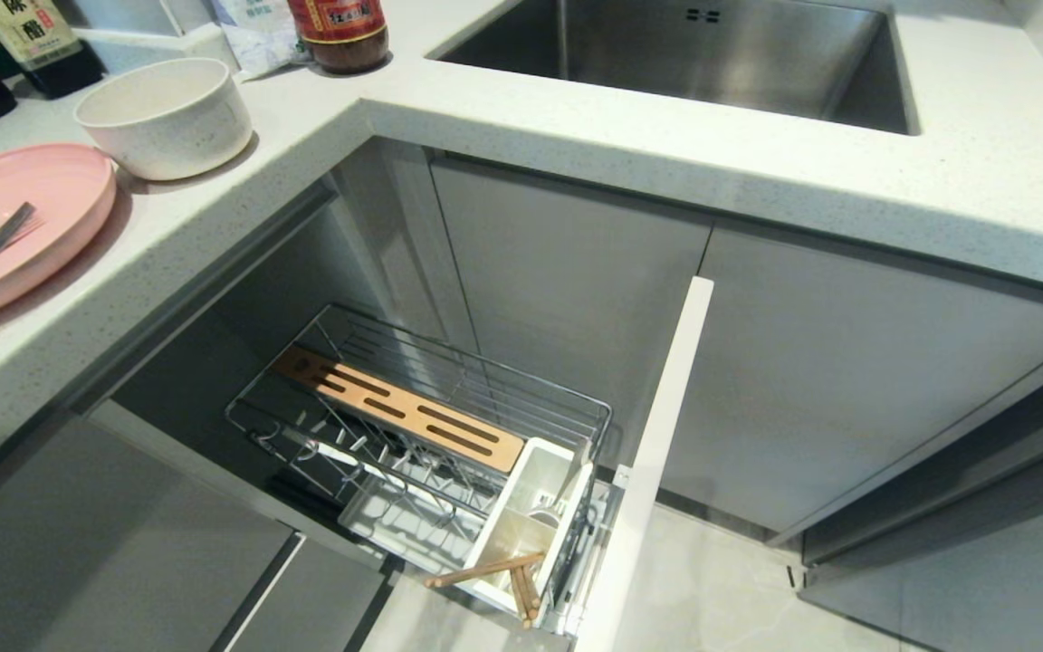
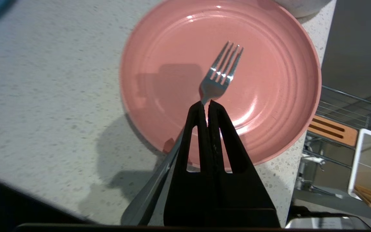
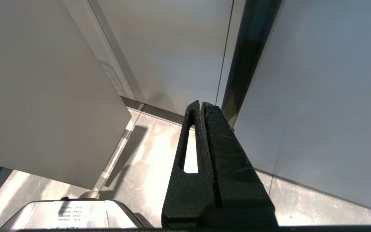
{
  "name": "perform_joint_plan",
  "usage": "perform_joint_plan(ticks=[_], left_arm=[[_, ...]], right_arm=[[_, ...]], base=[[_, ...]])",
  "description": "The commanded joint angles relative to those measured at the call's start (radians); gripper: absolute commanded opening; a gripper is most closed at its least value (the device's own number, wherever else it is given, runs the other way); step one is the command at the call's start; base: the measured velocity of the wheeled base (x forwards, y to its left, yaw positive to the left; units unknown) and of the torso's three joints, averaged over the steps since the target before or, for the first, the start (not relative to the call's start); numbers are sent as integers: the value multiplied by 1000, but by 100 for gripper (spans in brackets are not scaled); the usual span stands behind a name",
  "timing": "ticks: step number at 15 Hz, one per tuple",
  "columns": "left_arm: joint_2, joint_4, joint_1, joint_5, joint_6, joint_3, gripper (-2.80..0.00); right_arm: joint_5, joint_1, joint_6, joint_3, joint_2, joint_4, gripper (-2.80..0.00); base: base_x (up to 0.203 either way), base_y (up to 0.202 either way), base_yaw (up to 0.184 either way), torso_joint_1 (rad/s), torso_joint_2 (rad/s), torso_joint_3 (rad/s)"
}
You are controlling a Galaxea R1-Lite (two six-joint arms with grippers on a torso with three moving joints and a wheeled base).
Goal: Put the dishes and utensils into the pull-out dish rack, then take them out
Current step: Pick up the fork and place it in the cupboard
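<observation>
Left hand is shut, empty, above the fork on the plate (chopsticks already sit in the rack); plate and bowl wait on the desk.

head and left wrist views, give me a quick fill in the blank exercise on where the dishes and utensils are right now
1. The left gripper is shut, empty, above the neck of the ____.
2. The fork has its tines over the pink ____.
3. The chopsticks lie in the white ____ of the dish rack.
4. The bowl stands on the ____, beside the plate.

Missing words: fork; plate; utensil cup; counter
</observation>
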Motion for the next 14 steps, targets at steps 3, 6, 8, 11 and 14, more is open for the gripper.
perform_joint_plan(ticks=[3, 6, 8, 11, 14], left_arm=[[-10, 6, -37, -2, 4, 42, -280], [-40, 2, -39, 1, 5, 94, -280], [-40, 0, -47, 8, 6, 94, 0], [-50, 5, -47, 9, 4, 118, 0], [-61, 5, -47, 9, 4, 161, 0]], right_arm=[[0, 0, 0, 0, 0, -1, -280], [0, 0, 0, 0, 0, -1, -280], [0, 0, 1, 0, 0, -1, -280], [0, 0, 1, 0, 0, -1, -280], [0, 0, 0, 0, 0, -1, -280]], base=[[0, 0, 0, 0, 0, 0], [0, 0, 0, 0, 0, 0], [0, 0, 0, 0, 0, 0], [0, 0, 0, 0, 0, 0], [0, 0, 0, 0, 0, 0]])
